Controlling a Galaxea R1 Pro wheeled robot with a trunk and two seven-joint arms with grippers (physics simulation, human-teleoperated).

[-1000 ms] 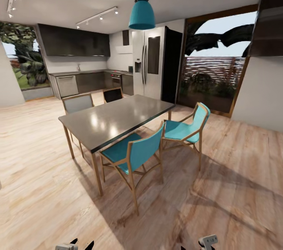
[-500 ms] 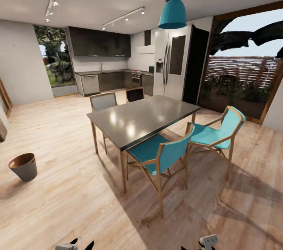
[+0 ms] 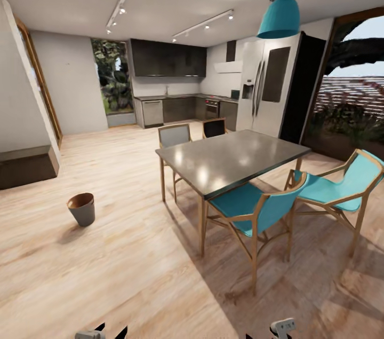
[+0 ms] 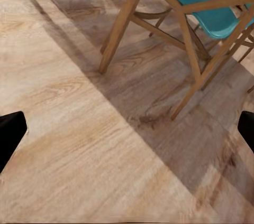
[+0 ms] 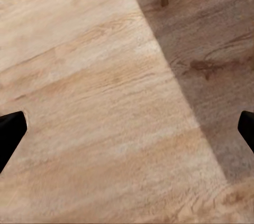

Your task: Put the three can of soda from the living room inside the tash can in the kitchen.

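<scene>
The tash can (image 3: 81, 209) stands upright on the floor at the frame's left, well ahead of the left gripper (image 4: 127, 131), the nearer arm; both jaws gape empty, right gripper (image 5: 127, 131) too.

The tash can (image 3: 81, 209) stands upright on the floor (image 3: 122, 264), well apart from and left of the dining table. Two chairs (image 3: 256, 211) sit at the dining table's near right side, two more (image 3: 174, 136) at its far side. The fridge (image 3: 266, 91) stands behind the dining table, right of the cabinets (image 3: 176, 109). The lamp (image 3: 279, 16) hangs above the dining table.
</scene>
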